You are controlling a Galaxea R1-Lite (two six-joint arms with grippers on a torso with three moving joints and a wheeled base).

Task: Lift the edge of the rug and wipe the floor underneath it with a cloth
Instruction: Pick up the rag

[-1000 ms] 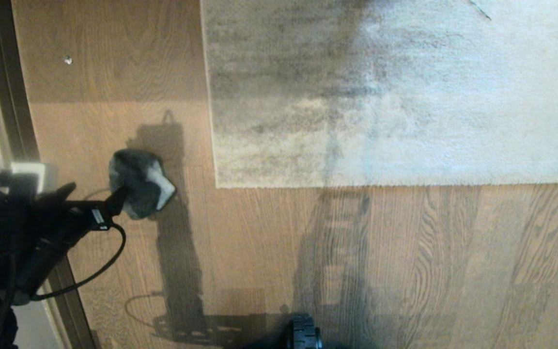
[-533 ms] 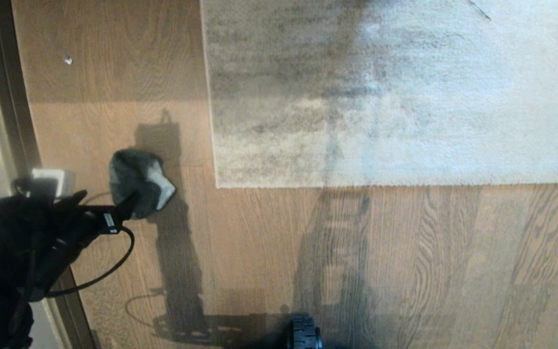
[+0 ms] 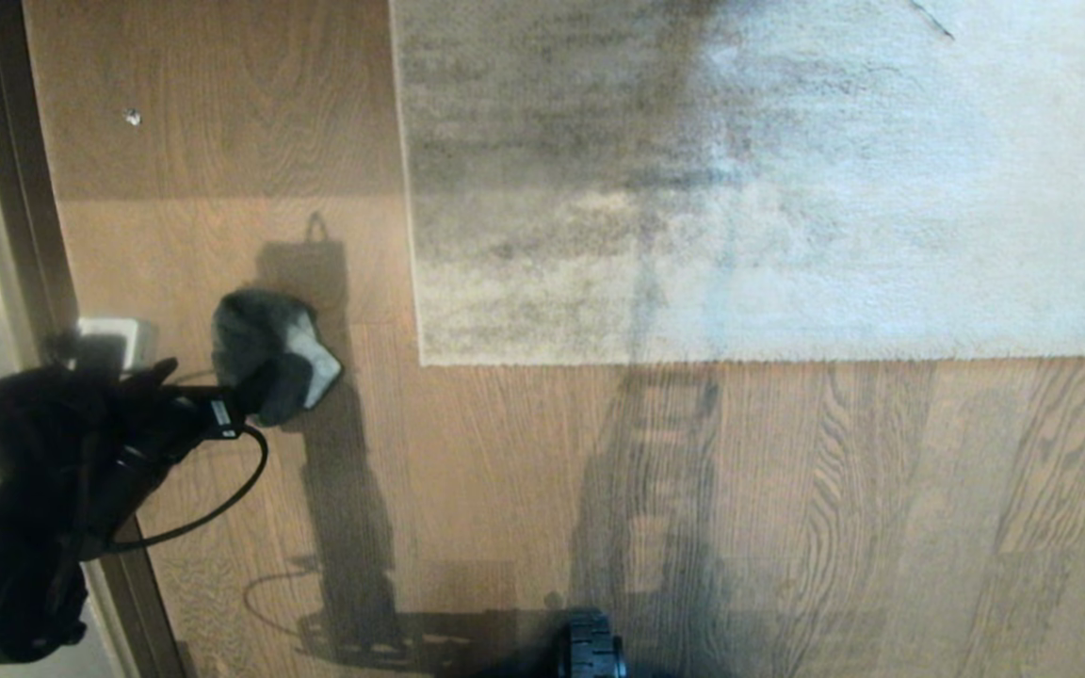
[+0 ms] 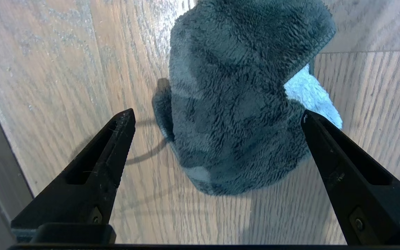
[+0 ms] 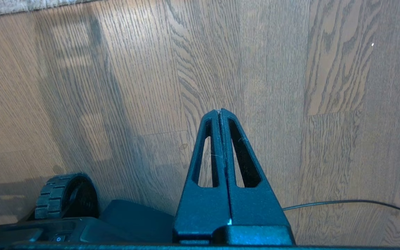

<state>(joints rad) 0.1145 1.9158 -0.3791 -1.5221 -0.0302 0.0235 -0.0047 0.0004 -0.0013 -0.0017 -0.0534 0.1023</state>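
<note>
From the head view, the step in hand looks like picking up the cloth (image 3: 269,353), which lies on the floor (image 3: 787,527) left of the flat rug edge (image 3: 693,358), with the left gripper (image 3: 246,400) at its near side. The left wrist view adds that the jaws are wide and astride the cloth, gripping nothing; next they should drop and close. The right wrist view shows the right gripper (image 5: 219,111) pressed closed and empty over bare floor.
</note>
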